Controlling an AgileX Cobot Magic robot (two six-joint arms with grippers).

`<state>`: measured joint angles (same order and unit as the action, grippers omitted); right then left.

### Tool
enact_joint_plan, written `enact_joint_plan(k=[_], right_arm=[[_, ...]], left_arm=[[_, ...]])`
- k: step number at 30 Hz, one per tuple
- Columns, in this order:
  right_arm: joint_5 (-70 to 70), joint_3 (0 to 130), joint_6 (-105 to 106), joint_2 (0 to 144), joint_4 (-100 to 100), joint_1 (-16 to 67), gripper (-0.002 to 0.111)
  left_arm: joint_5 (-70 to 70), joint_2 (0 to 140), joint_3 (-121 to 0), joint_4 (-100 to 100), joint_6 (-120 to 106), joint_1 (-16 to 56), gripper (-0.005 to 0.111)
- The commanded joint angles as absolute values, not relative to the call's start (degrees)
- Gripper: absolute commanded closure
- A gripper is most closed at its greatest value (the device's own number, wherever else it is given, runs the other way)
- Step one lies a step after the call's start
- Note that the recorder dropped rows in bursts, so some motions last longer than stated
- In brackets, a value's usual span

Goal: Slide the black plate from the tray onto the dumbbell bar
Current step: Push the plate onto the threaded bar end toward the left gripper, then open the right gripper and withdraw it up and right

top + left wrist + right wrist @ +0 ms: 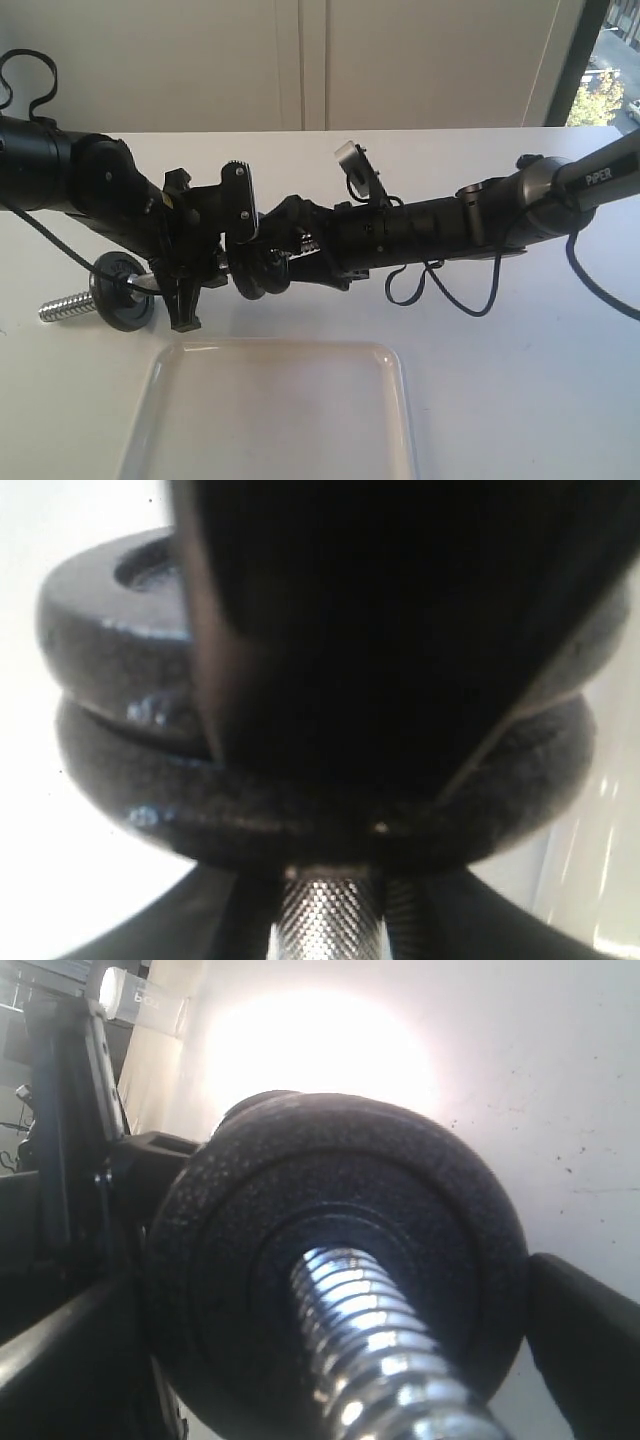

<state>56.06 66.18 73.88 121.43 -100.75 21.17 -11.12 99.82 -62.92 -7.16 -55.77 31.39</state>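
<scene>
The dumbbell bar (pixel 62 305) is held at a tilt above the table, its threaded left end sticking out past a black disc (pixel 122 290). My left gripper (pixel 186 292) is shut on the knurled middle of the bar (pixel 325 920). The black plate (pixel 340 1250) is on the bar's other end, with the threaded rod (pixel 375 1350) poking through its centre hole. My right gripper (pixel 262 275) is shut on the plate's rim, one finger (pixel 590 1330) on each side. In the left wrist view the plate (pixel 100 620) lies against another disc (pixel 300 805). The tray (pixel 270 410) holds nothing.
The tray lies at the near edge of the white table (pixel 520 380), just below both grippers. Loose black cables (pixel 440 285) hang under the right arm. A wall and a window (pixel 605 60) are behind the table.
</scene>
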Motion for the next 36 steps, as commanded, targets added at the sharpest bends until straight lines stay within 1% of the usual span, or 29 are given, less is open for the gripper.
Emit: enact_joint_plan(k=[1,6,8,10,12,22,24,30,36], right_arm=[[62.47,66.85,73.23,120.44,-99.95,23.41,0.082],[62.63,66.85,73.23,120.44,-99.95,23.41,0.030],[62.63,66.85,73.23,120.44,-99.95,23.41,0.017],[62.29,66.85,73.23,120.44,-99.95,23.41,0.011],[61.67,66.85,73.23,120.44,-99.95,23.41,0.008],[59.46,66.85,71.77,120.44,-99.95,22.79,0.008],[59.46,66.85,71.77,120.44,-99.95,21.53,0.008],[65.96,66.85,70.01,120.44,-95.22,15.26,0.008],[66.74,66.85,68.66,120.44,-89.71,11.09,0.008]], left_arm=[[-3.21,97.32,-64.64,-11.68,-54.84,32.64,0.107],[-3.21,97.32,-64.64,-11.68,-54.84,32.64,0.107],[-3.21,97.32,-64.64,-11.68,-54.84,32.64,0.107],[-3.21,97.32,-64.64,-11.68,-54.84,32.64,0.107],[-3.21,97.32,-64.64,-11.68,-54.84,32.64,0.107],[-3.21,97.32,-64.64,-11.68,-54.84,32.64,0.107],[-3.08,97.32,-64.64,-11.68,-54.84,32.64,0.107],[-2.87,97.32,-64.64,-11.68,-55.26,32.64,0.107],[-2.87,97.32,-64.64,-11.68,-55.26,32.64,0.107]])
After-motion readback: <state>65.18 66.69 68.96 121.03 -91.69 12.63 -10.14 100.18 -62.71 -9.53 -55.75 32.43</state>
